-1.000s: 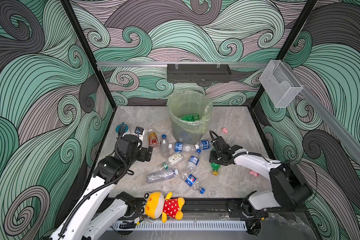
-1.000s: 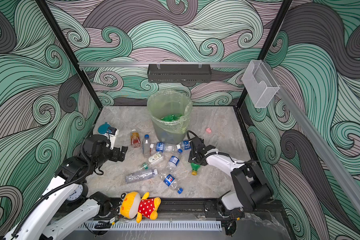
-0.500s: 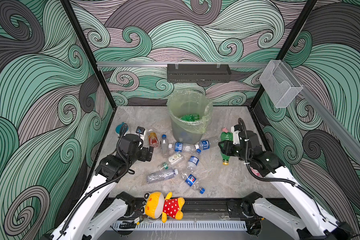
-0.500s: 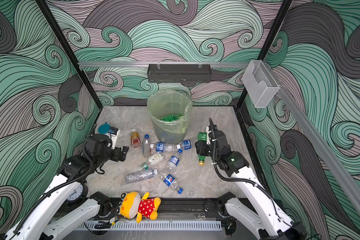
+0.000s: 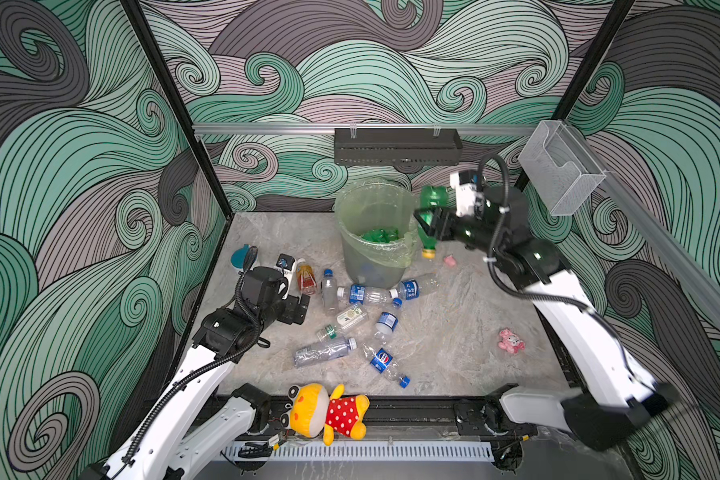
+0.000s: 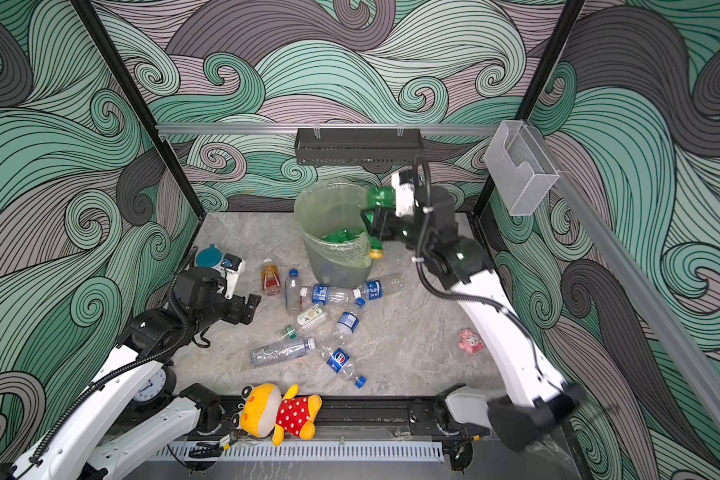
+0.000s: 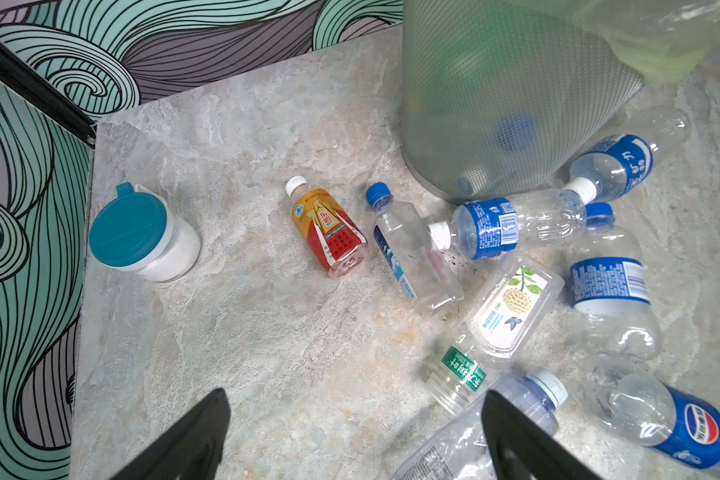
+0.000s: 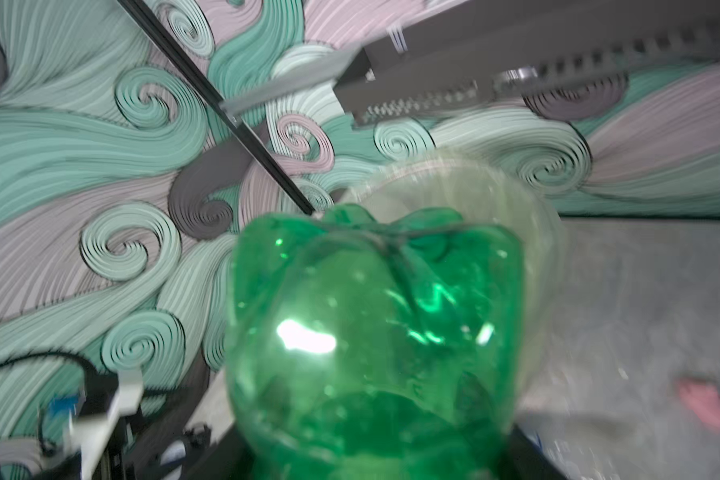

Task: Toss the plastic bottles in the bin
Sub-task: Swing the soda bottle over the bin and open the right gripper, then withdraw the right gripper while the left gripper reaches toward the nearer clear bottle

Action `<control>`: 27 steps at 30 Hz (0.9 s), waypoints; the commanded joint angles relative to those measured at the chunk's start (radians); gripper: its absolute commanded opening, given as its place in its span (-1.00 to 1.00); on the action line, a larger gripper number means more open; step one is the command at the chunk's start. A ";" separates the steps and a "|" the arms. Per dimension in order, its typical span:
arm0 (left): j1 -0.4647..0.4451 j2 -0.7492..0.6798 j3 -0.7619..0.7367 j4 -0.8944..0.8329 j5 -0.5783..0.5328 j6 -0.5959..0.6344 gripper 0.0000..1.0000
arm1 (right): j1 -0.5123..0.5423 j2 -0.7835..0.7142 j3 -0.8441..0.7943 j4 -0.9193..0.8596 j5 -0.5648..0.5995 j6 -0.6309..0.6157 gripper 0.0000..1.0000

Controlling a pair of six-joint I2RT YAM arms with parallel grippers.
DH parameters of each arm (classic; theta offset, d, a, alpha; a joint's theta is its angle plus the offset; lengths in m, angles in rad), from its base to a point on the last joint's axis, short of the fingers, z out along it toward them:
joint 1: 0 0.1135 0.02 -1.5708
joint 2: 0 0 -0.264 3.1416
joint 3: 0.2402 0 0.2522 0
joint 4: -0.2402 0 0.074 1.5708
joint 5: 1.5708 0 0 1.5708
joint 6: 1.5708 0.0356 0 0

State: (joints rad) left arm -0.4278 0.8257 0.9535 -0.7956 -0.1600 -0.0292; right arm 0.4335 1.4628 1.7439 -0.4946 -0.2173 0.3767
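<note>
About nine plastic bottles [image 5: 362, 316] lie loose on the stone-look table [image 5: 454, 332], spread from its centre toward 6 o'clock and the left.

At the table's 9 o'clock the left gripper [image 5: 300, 309] hovers with its jaws spread wide and nothing between them. The left wrist view shows the two black fingers [image 7: 200, 432] well apart above bare table. A white cup [image 7: 142, 237] with a teal lid stands upright near 10 o'clock. Beside it lies the orange-red bottle [image 7: 329, 228], and next to that a clear one with a blue cap [image 7: 412, 253].

The bin [image 5: 366, 266] stands at 12 o'clock, with green bottles [image 5: 381, 235] inside its pale bag. Two blue-labelled bottles [image 5: 385, 293] lie against its foot at 6 o'clock.

At the bin's 3 o'clock, just outside the rim, the right gripper [image 5: 427, 224] has a green bottle [image 5: 431, 199] between its jaws, yellow cap down. The right wrist view is blurred, but the jaws plainly hold the bottle up.

A pink toy [image 5: 511, 340] lies at the table's 4 o'clock, and a yellow plush toy [image 5: 329, 411] at 6 o'clock.
</note>
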 commanded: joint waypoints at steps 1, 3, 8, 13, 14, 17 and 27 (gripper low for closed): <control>0.002 0.014 0.042 -0.050 0.058 0.028 0.95 | 0.005 0.158 0.174 -0.027 -0.065 0.014 0.61; 0.002 0.017 0.047 -0.078 0.094 0.039 0.96 | 0.011 0.161 0.184 -0.013 -0.072 0.007 0.71; 0.002 0.018 0.031 -0.101 0.195 0.107 0.95 | 0.001 -0.009 -0.017 0.000 -0.016 -0.075 0.89; 0.003 0.076 0.054 -0.157 0.261 0.183 0.95 | -0.042 -0.264 -0.345 0.069 -0.004 -0.092 1.00; 0.001 0.092 0.058 -0.169 0.263 0.194 0.95 | -0.052 -0.302 -0.394 0.066 -0.003 -0.094 0.99; 0.001 0.140 0.071 -0.194 0.302 0.238 0.91 | -0.079 -0.413 -0.535 0.038 0.011 -0.107 1.00; -0.008 0.193 0.091 -0.209 0.342 0.291 0.87 | -0.123 -0.648 -0.850 -0.002 0.070 -0.085 1.00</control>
State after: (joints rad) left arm -0.4282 1.0252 0.9943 -0.9764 0.1490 0.2279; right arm 0.3191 0.8581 0.9169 -0.4961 -0.1814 0.2916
